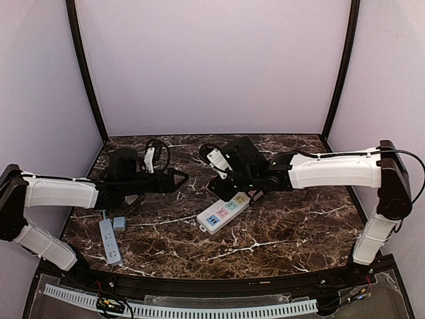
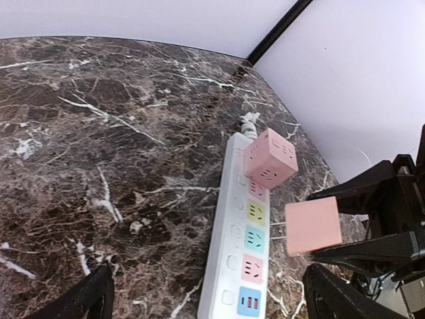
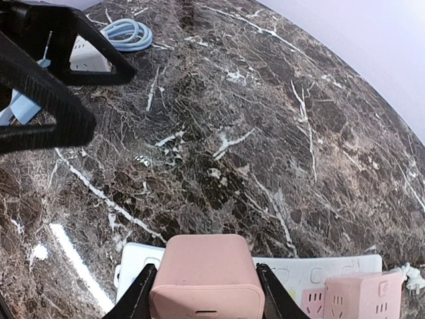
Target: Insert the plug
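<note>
- Pink cube plug: held in the air just above the white power strip, over its middle sockets. Judged light, rigid and smooth-sided, so best pinched on two flat opposite faces.
- Right tool: partly closed, clamping the cube's sides.
- Left tool: spread wide, holding nothing, near the strip.
- Second pink cube: seated at the strip's cord end, crowding the next socket.
- Marble surface: a smaller strip lies well apart, to the left.

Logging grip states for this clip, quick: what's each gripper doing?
Left gripper: open, empty.
Right gripper: closed on the pink plug.
</note>
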### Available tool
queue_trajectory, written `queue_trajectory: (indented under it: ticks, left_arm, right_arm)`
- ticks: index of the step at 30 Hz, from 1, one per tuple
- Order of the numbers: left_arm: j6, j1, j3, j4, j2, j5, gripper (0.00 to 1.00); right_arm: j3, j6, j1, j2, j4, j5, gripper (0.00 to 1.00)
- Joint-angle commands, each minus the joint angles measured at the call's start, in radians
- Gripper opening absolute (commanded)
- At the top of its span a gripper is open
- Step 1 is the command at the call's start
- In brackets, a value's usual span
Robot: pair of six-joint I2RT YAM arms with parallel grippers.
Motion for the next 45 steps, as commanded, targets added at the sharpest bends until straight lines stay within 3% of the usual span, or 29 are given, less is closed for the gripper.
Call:
queue_trajectory:
  ticks: [1,10,18,45]
  left_arm:
    - [0.046,-0.003,-0.068,0.046,-0.013,-0.178,0.99]
    - [0.101,-0.003,-0.091,0.057,-0.022,-0.276,0.99]
    - [0.142,-0.003,-0.155,0.138,-0.042,-0.347,0.98]
    - [0.134,-0.003,-0.198,0.173,-0.077,-0.330,0.96]
  right_arm:
    - [0.025,0.072,-0.003,-0.028,-0.149,0.034,0.00]
    - [0.051,0.059,-0.069,-0.031,-0.301,-0.056,0.00]
    - [0.008,0.032,-0.126,-0.032,-0.321,-0.129,0.00]
    - [0.117,0.055,-0.136,0.154,-0.340,-0.164,0.00]
